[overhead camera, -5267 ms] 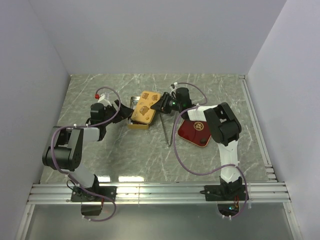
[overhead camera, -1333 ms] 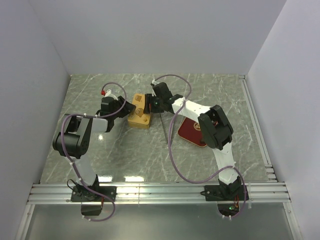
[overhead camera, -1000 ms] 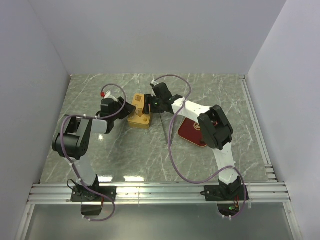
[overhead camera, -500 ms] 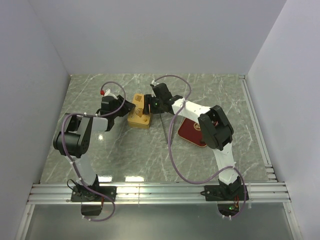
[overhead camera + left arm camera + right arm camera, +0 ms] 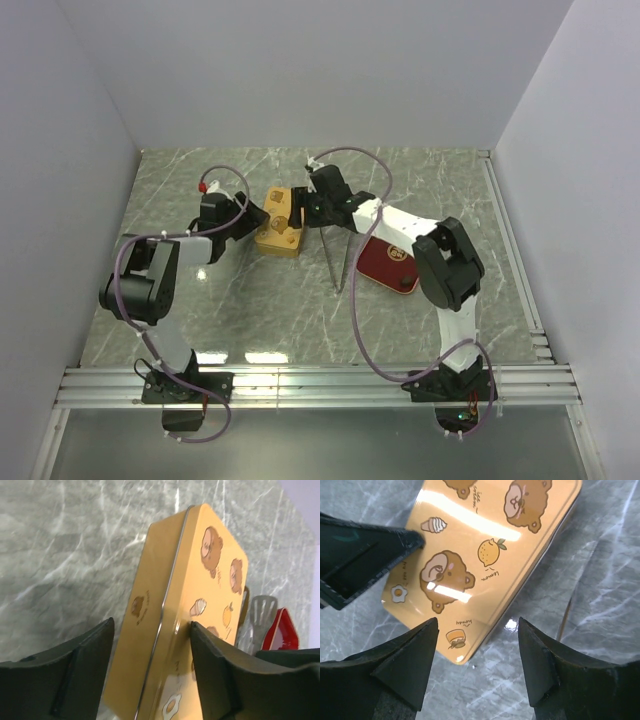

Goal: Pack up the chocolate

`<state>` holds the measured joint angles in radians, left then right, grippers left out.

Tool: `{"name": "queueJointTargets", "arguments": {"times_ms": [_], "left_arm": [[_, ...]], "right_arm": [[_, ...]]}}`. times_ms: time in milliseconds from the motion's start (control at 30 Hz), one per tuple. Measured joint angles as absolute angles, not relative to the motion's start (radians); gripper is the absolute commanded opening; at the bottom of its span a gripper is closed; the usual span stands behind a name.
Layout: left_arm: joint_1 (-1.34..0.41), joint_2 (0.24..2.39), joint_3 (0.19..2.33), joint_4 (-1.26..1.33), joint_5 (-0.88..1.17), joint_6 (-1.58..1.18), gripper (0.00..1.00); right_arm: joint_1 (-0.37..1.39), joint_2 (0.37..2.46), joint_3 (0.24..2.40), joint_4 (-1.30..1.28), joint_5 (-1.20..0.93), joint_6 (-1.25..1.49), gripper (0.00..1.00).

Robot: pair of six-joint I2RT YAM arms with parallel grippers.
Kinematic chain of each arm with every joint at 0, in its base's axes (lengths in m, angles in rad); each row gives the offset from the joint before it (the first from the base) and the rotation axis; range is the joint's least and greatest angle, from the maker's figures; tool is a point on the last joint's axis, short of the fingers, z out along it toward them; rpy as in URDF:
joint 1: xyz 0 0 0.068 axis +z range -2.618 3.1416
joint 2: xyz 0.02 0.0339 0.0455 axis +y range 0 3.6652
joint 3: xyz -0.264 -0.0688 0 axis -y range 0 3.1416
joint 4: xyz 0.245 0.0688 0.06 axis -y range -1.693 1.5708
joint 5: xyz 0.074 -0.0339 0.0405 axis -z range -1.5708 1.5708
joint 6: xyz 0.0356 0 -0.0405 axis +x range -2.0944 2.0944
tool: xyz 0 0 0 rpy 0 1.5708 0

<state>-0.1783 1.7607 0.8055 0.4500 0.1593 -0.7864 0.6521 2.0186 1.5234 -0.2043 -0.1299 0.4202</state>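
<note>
Item: gold tin (image 5: 279,230), rectangular, printed with bears, a lemon, an ice-cream cone and a fried egg; it is set on the grey marbled table (image 5: 450,190) left of centre, with its lid closed. Chocolate: none can be seen in any view, so its place cannot be told. Left gripper (image 5: 150,625): it is brought in from the tin's left, and its fingers are spread across the tin's near edge, one finger (image 5: 75,672) beside the side wall and the other laid over the lid. Whether the tin is pinched cannot be told. Right gripper (image 5: 477,622): it is held over the tin's right-hand corner with its fingers parted, and nothing is grasped between them. Red tray (image 5: 385,262): it is laid flat on the table to the right of the tin, partly covered by the right arm, and a gold mark is seen at its middle. Metal tongs (image 5: 336,258): they are laid on the table between tin and tray, with the arms spread in a narrow V.
</note>
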Motion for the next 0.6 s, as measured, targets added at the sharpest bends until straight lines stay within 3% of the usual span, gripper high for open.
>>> {"name": "queueJointTargets", "arguments": {"times_ms": [367, 600], "left_arm": [[-0.173, 1.631, 0.757, 0.348, 0.166, -0.702, 0.79], [-0.173, 1.387, 0.717, 0.318, 0.163, -0.654, 0.8]], "right_arm": [[0.634, 1.893, 1.394, -0.18, -0.105, 0.404, 0.73], [0.615, 1.707, 1.236, -0.146, -0.092, 0.395, 0.73]]}}
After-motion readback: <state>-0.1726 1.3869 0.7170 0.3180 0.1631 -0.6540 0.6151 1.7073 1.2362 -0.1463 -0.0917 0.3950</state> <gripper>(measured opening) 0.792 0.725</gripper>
